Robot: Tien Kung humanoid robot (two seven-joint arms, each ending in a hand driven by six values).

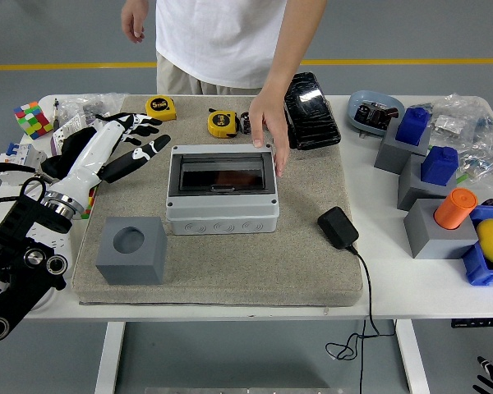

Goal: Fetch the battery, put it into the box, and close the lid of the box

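The grey box [222,212] sits mid-mat with its dark see-through lid [222,174] lying flat and closed. My left hand [136,135] hovers over the mat's far left corner, clear of the box, fingers spread and empty. A person's hand [268,125] rests on the box's far right corner. A small dark cylinder [246,120] beside the yellow tape measure [221,124] is mostly hidden behind that hand. Only the tips of my right hand [488,379] show at the bottom right corner, below the table.
A grey block with a round hole [131,249] stands left of the box. A black adapter [338,227] with its cable lies to the right. A black case [311,111], a second tape measure [160,107] and a colour cube [33,119] sit behind. Grey and blue blocks crowd the right edge.
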